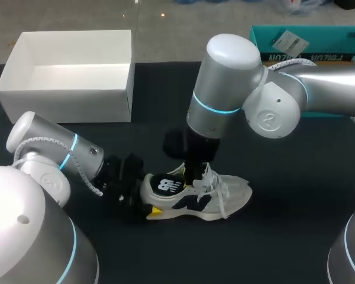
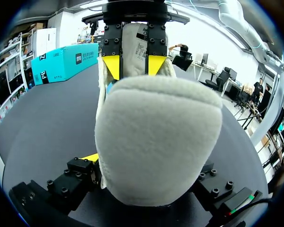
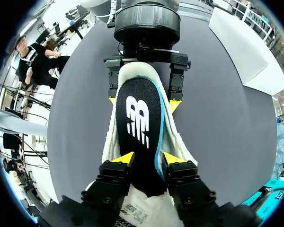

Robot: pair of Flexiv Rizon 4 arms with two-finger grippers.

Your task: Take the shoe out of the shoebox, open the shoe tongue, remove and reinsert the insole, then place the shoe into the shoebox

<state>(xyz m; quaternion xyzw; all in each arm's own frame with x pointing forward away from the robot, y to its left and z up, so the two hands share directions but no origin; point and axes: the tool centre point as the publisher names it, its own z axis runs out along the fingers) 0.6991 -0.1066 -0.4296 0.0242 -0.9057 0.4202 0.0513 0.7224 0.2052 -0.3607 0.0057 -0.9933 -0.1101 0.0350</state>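
At the tabletop's (image 1: 284, 225) centre, left pincer (image 1: 145, 193) clenched on the shoe's (image 1: 216, 198) heel from 9 o'clock; right pincer (image 3: 146, 161) grips its insole (image 3: 138, 123).

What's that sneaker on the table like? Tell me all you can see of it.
The sneaker is pale grey-white with a dark side logo, white laces and a fleecy-looking heel. It rests on the black table, toe toward the robot's right. The left gripper clamps its heel from both sides. Its black insole sticks partly out of the opening, pinched by the right gripper.
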